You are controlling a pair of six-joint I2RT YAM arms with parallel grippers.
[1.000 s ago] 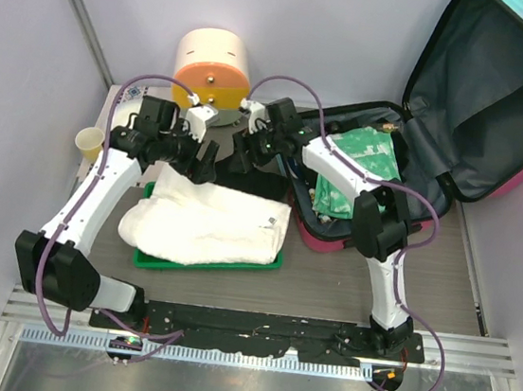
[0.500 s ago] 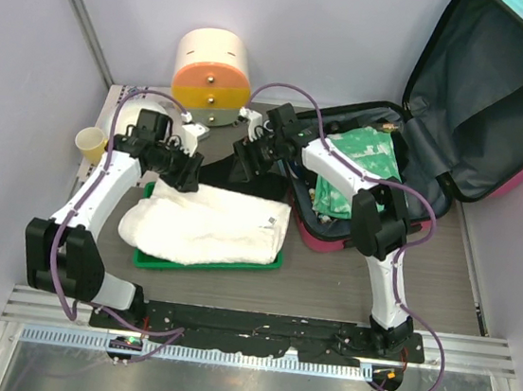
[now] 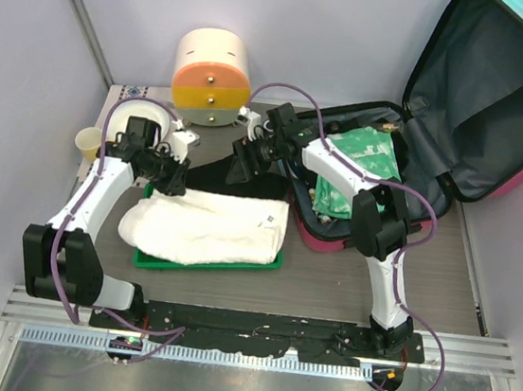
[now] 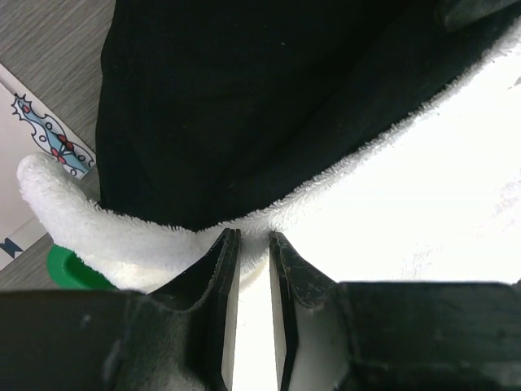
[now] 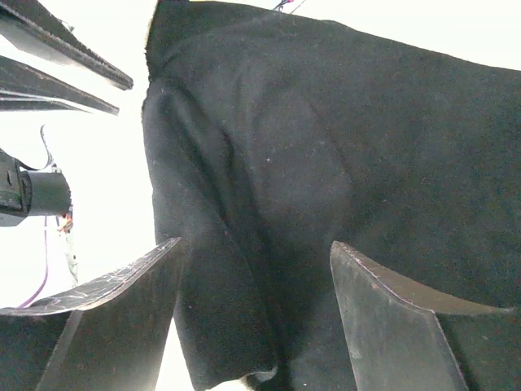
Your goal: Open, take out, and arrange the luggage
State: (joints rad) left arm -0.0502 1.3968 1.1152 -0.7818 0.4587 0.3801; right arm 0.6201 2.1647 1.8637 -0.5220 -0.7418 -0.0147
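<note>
Top view: the suitcase (image 3: 421,139) stands open at the right side of the table, lid leaning up against the wall, w/ green packets (image 3: 361,160) inside the lower shell. A black cloth (image 3: 220,179) lies just left of it, at the far edge of the white towel (image 3: 210,227) that fills the green tray (image 3: 210,266). The left gripper (image 3: 170,179) is at the towel's far-left corner. The right gripper (image 3: 244,163) is over the cloth, near the round drawer box (image 3: 212,77). A yellow cup (image 3: 87,143) stands at the far left.

Left wrist view: the jaws are very narrow, approx. closed, right at the towel's edge where the black cloth begins. I cannot tell if a fold is nipped between them.

Right wrist view: the jaws are wide apart, nothing held, and the cloth fills the view beyond the fingers (image 5: 106,326).

I judge the step is arranging the cloth beside or on the towel. To do it well, the left side should keep the towel from sliding, i.e. press or hold and not pull. The right side should go down on a raised fold of the cloth, close on one layer only, then draw it flat. The cloth is limp and will bunch, so move slowly. The two grippers are near, so keep them apart.
</note>
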